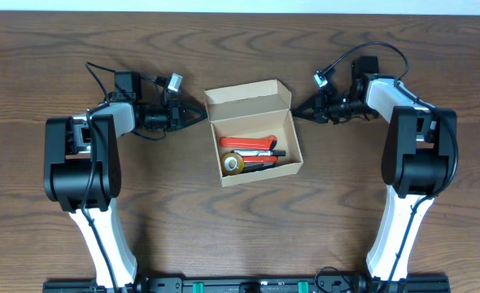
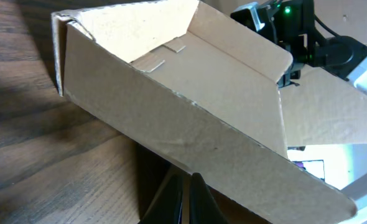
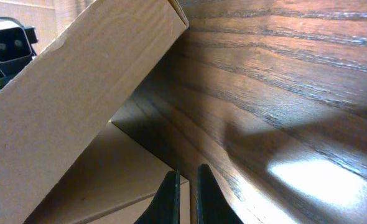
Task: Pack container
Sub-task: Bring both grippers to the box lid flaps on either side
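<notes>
The container (image 1: 261, 176) is a small tan cardboard box at the table's middle, open, with its hinged lid (image 1: 248, 98) standing up at the far side. Inside lie red tools (image 1: 246, 143), a silver and black pen and a roll of tape (image 1: 233, 163). My left gripper (image 1: 199, 115) is shut, its tip at the box's far left corner. In the left wrist view the fingers (image 2: 186, 186) sit right against the cardboard wall (image 2: 190, 118). My right gripper (image 1: 298, 112) is shut, its tip at the far right corner. In the right wrist view its fingers (image 3: 186, 186) point at the box (image 3: 78, 81).
The table is dark wood (image 1: 167, 203). Both arm bases stand at the front edge, left (image 1: 81, 175) and right (image 1: 415, 171). Cables loop behind each wrist near the far edge.
</notes>
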You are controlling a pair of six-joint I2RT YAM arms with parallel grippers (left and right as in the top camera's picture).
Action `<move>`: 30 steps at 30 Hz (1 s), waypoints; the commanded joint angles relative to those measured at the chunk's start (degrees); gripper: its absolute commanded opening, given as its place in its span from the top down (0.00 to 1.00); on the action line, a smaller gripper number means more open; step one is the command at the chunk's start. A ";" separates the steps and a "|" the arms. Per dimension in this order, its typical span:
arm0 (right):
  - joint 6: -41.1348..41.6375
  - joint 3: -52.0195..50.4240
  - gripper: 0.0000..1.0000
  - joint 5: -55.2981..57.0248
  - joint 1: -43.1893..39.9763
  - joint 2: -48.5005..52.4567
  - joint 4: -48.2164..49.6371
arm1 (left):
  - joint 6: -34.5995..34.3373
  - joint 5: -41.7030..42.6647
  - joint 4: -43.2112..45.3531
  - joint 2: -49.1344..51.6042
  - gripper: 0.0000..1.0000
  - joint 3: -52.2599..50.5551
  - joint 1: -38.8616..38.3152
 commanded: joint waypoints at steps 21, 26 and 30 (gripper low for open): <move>1.25 0.72 0.99 -1.64 1.14 0.39 0.59 | -6.16 -2.97 0.28 2.12 0.94 -0.28 -1.81; 1.25 0.72 0.99 -1.64 1.14 0.39 0.59 | -6.19 -1.42 0.90 4.33 0.94 -0.28 -1.99; 1.62 0.72 0.99 -1.66 1.18 0.39 0.61 | -6.69 -1.49 1.55 4.37 0.94 -0.28 -2.01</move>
